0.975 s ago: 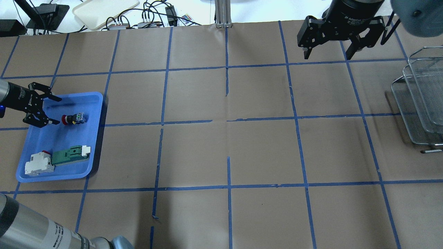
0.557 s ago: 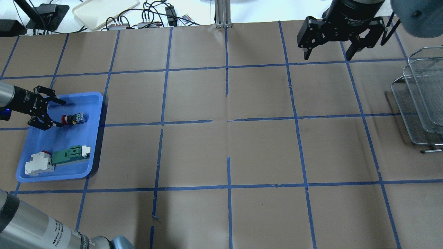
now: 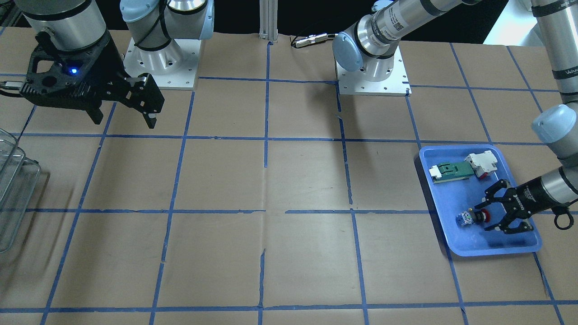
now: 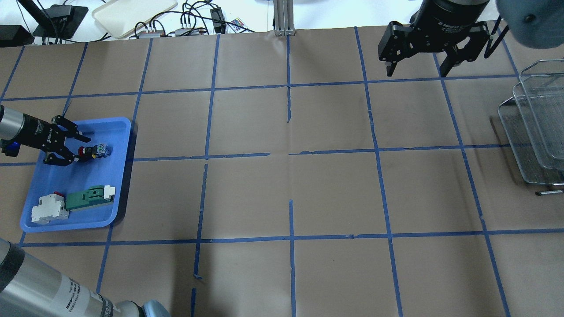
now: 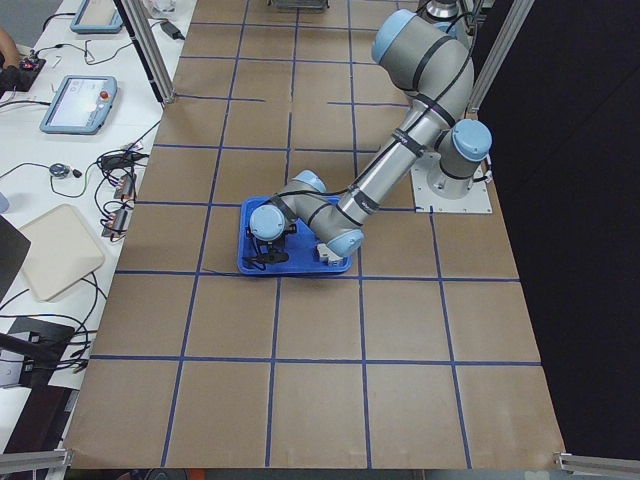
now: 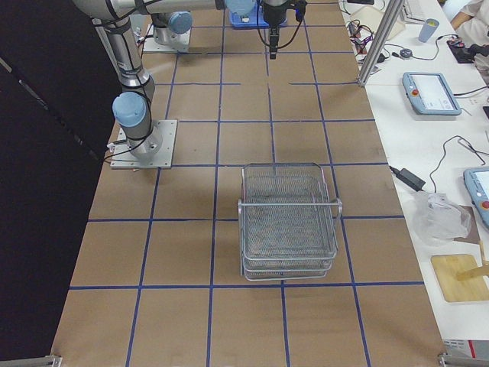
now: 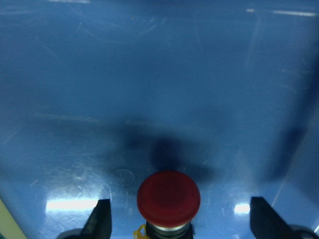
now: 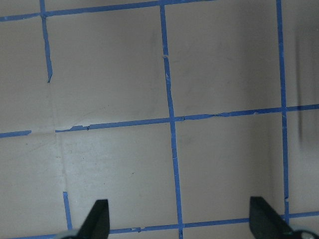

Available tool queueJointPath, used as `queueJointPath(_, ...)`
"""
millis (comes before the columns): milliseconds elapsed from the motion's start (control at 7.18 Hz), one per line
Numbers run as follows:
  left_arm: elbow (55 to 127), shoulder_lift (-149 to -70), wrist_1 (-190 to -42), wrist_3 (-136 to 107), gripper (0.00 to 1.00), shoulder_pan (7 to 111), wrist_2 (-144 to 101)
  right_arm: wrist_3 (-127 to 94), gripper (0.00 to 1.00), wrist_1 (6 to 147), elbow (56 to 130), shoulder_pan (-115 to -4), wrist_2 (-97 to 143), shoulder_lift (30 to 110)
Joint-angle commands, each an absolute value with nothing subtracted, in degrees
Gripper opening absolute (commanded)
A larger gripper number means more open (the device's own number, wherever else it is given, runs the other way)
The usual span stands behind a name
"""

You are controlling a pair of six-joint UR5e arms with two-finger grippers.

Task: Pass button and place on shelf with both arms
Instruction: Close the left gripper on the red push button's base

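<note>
Jaws spread wide, the left gripper [image 4: 81, 151] straddles the red cap of the button [image 4: 94, 151] in the blue tray [image 4: 57, 185] at the bench's left edge. Pushing deeper onto the collar before closing should steady the pick. The right gripper [image 4: 416, 71] hangs released near the shelf [image 4: 535, 132].

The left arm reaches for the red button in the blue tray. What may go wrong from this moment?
1. The left gripper has its open jaws around only the round red cap of the button. If they close there, the button may slip out or roll away.
2. The gripper seems low over the blue tray. It might scrape the floor and push the tray along.
</note>
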State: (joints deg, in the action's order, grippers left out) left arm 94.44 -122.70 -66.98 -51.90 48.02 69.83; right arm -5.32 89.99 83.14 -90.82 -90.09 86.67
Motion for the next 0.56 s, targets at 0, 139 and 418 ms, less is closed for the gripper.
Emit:
queueJointPath(0, 94.4, -122.87, -67.06, -52.47, 0.0, 47.99, 70.14, -5.27, 1.0, 90.09, 83.14, -90.79, -90.09, 86.66)
queueJointPath(139, 94.31, -122.87, -67.5, -52.82, 0.0, 47.99, 70.14, -5.27, 1.0, 90.09, 83.14, -90.79, -90.09, 86.57)
queueJointPath(418, 94.31, -120.43, -68.98, -52.3, 0.0, 49.21, 69.79, -5.36, 1.0, 90.09, 83.49, -90.79, -90.09, 86.66)
